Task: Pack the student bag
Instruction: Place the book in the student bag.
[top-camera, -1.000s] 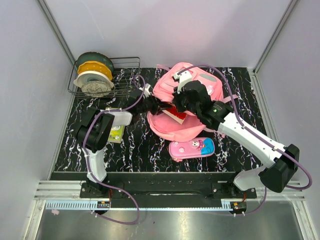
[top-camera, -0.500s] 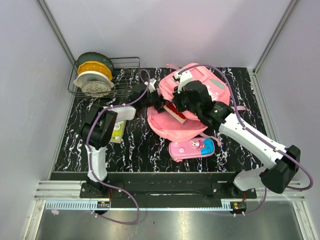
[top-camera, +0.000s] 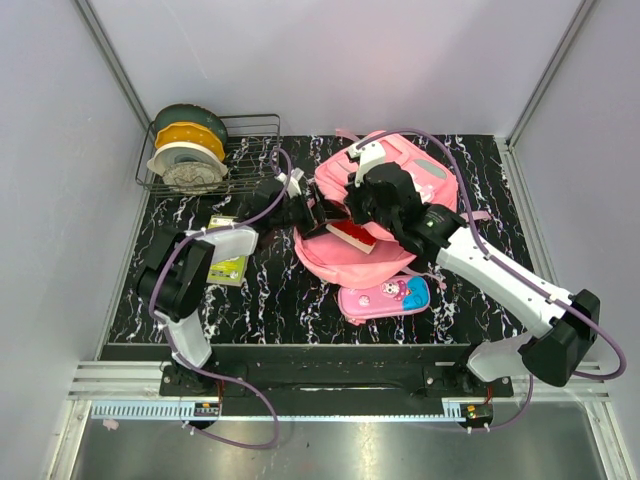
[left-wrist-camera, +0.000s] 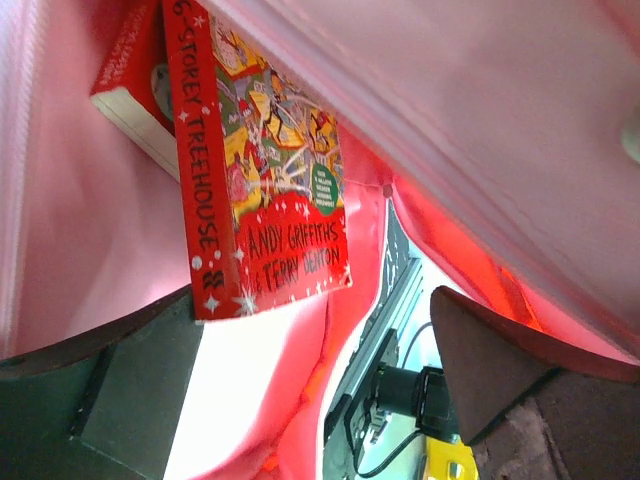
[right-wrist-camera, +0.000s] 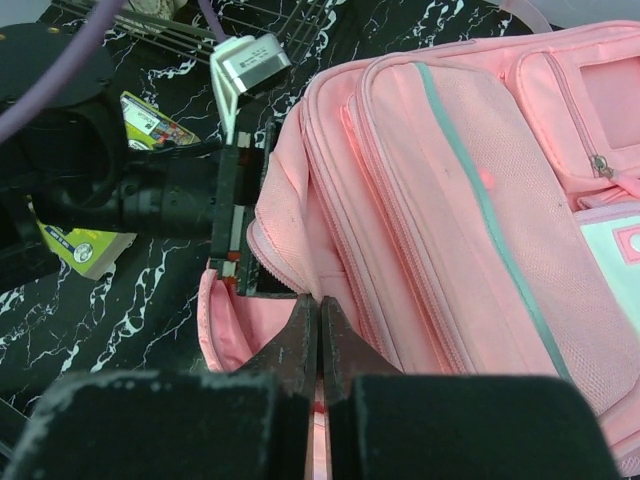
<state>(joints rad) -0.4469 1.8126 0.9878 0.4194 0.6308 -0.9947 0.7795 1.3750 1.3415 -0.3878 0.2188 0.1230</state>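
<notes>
The student bag (top-camera: 405, 175) lies on the bench (top-camera: 290, 300) with its mouth turned toward the left end effector (left-wrist-camera: 315, 310); that end effector reaches into the opening with its fingers spread wide and nothing clamped between them; a red paperback book (left-wrist-camera: 262, 190) sits just ahead of it against the pink lining, gripped by neither finger. The right end effector (right-wrist-camera: 318, 305) is pinched fully together on the upper lip of the opening, holding it up; the bag's front pockets spread away ahead of it and to its right.

The bag looks soft, limp and light; it will likely sag wherever it is unsupported, so a flat panel offers poor purchase; the seamed rim of the mouth or a strap seems the better hold, and the fabric should tolerate a firm pinch.

A cartoon pencil case (top-camera: 385, 296) lies behind the right end effector, close against the bag's near edge; a green-and-yellow packet (top-camera: 228, 266) lies behind the left end effector, beside its arm; a wire rack (top-camera: 255, 130) of spools (top-camera: 185, 150) stands well apart, behind it and to its left. The drooping lip and two arms crowding the mouth look like the main obstruction.
</notes>
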